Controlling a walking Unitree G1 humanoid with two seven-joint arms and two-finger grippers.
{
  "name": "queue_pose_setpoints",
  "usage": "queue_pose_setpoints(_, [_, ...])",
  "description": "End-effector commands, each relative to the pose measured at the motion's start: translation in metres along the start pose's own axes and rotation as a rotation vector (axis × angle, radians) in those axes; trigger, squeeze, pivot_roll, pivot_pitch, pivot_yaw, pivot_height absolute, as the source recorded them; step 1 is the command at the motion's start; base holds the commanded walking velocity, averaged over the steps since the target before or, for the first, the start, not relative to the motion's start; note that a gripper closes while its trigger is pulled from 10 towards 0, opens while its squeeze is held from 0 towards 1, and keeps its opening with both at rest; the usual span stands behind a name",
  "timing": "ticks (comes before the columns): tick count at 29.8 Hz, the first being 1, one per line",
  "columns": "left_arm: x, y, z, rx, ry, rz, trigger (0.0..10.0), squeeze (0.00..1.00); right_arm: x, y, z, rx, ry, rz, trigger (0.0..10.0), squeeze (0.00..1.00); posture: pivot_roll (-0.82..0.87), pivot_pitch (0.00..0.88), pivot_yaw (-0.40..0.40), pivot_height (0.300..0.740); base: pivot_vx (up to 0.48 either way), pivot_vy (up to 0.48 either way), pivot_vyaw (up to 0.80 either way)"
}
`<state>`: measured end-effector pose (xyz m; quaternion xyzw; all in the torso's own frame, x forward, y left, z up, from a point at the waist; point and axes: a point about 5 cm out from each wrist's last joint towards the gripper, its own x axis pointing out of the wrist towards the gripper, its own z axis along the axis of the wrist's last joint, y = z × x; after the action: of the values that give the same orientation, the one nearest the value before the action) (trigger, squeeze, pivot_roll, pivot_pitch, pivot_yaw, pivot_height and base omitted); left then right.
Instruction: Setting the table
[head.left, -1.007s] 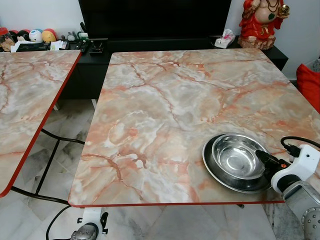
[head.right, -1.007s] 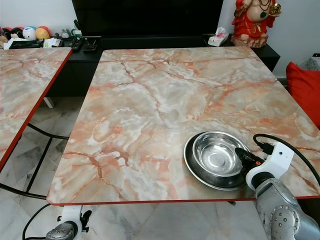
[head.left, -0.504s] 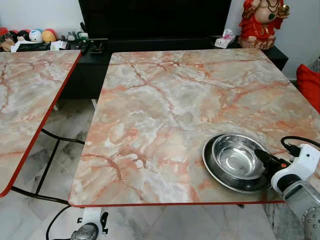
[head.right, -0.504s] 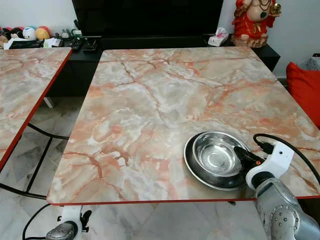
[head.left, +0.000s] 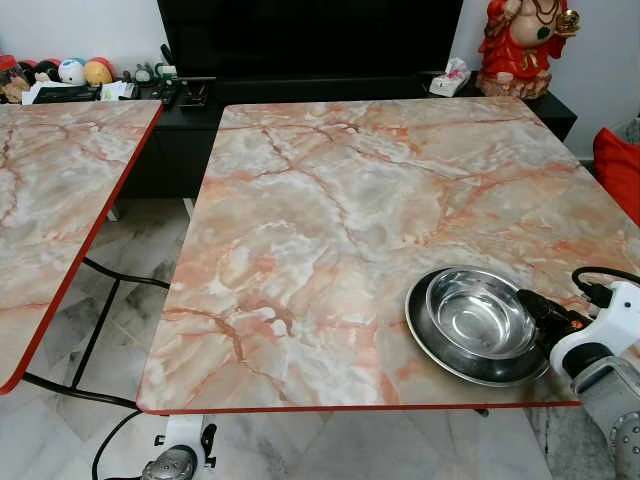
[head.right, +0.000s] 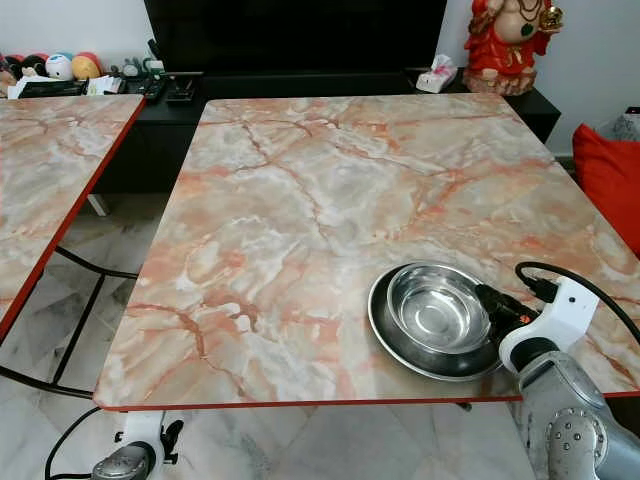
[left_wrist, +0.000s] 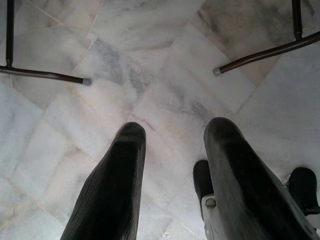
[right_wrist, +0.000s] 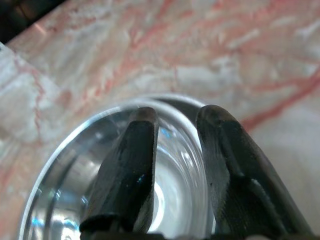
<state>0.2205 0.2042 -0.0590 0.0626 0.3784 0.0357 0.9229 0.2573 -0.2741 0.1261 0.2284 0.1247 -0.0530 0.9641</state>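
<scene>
Steel bowl (head.left: 478, 319) sits nested in a steel plate (head.left: 432, 340) near the marble tabletop's (head.left: 330, 220) front right edge. Right hand (head.left: 535, 305) straddles the bowl's rim, fingers parted, not clenched. Left hand (left_wrist: 172, 130) hangs released over the floor (left_wrist: 165, 75).

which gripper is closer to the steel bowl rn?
Right. The right gripper is at the steel bowl, its fingers straddling the bowl's right rim on the marble table. The left gripper hangs low over the floor tiles, below the table's near edge.

Two marble-topped tables (head.left: 320, 200) (head.left: 50, 200), one steel bowl (head.left: 478, 318), one steel plate (head.left: 425, 335), one red figurine (head.left: 520, 45).
</scene>
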Motion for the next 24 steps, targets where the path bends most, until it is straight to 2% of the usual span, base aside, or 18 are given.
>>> queue_pose_setpoints(1, [0.000, 0.001, -0.002, 0.001, 0.020, 0.003, 10.0, 0.00, -0.002, 0.007, 0.014, 0.004, -0.085, 0.044, 10.0, 0.00, -0.06, 0.054, 0.016, 0.740, 0.000, 0.000, 0.00])
queue_pose_setpoints(6, [0.000, 0.001, -0.002, 0.001, 0.017, 0.004, 10.0, 0.00, -0.003, 0.017, 0.026, -0.047, -0.224, 0.070, 10.0, 0.00, -0.06, 0.053, 0.017, 0.740, 0.000, 0.000, 0.00])
queue_pose_setpoints(8, [0.000, 0.001, -0.001, 0.002, 0.014, 0.004, 10.0, 0.00, -0.005, 0.021, 0.037, -0.040, -0.349, 0.052, 10.0, 0.00, -0.06, 0.054, 0.018, 0.740, 0.000, 0.000, 0.00])
queue_pose_setpoints(10, [0.000, 0.002, -0.001, 0.007, 0.010, 0.002, 10.0, 0.00, -0.007, 0.032, 0.045, -0.082, -0.484, 0.038, 10.0, 0.00, -0.06, 0.051, 0.019, 0.740, 0.000, 0.000, 0.00])
queue_pose_setpoints(13, [0.000, 0.002, -0.001, 0.006, 0.008, 0.003, 10.0, 0.00, -0.002, 0.041, 0.035, -0.267, -0.491, 0.000, 10.0, 0.00, -0.06, 0.046, 0.015, 0.740, 0.000, 0.000, 0.00])
queue_pose_setpoints(16, [0.000, 0.003, -0.001, 0.002, 0.007, 0.004, 10.0, 0.00, 0.004, 0.041, 0.022, -0.247, -0.499, -0.042, 10.0, 0.00, -0.04, 0.043, 0.012, 0.740, 0.000, 0.000, 0.00])
queue_pose_setpoints(19, [0.000, 0.004, -0.001, -0.001, 0.006, 0.007, 10.0, 0.00, 0.008, 0.041, 0.014, -0.300, -0.494, -0.085, 10.0, 0.00, -0.04, 0.041, 0.011, 0.740, 0.000, 0.000, 0.00])
queue_pose_setpoints(22, [-0.001, 0.006, -0.003, -0.001, 0.011, 0.009, 10.0, 0.00, 0.014, 0.049, 0.006, -0.362, -0.498, -0.052, 10.0, 0.00, -0.04, 0.039, 0.012, 0.740, 0.000, 0.000, 0.00])
queue_pose_setpoints(24, [-0.001, 0.007, -0.003, -0.003, 0.012, 0.008, 10.0, 0.00, 0.019, 0.049, 0.002, -0.345, -0.478, -0.050, 10.0, 0.00, -0.04, 0.038, 0.015, 0.740, 0.000, 0.000, 0.00])
